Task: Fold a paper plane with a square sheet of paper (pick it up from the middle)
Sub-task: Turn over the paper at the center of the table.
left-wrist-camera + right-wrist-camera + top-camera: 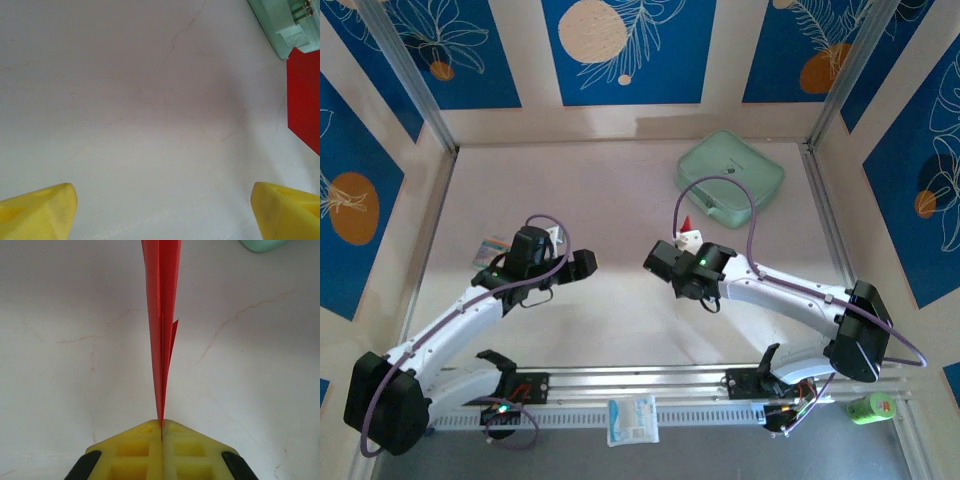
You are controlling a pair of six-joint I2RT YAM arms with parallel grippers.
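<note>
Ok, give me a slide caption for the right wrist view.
Right hand shut on the folded red paper plane, seen edge-on against the pale table.

The desk (570, 180) lies bare across its far left and middle, and that is the widest room for passing. The mint-green case (730, 178) blocks the far right corner. The paper plane (687, 222), pinched in the right end effector (688, 238), points toward the case and narrows the way there. A bare strip of desk separates the 2 end effectors; the left end effector (583, 263) has its jaws wide apart. A small packet (492, 248) lies near the desk's left edge
</note>
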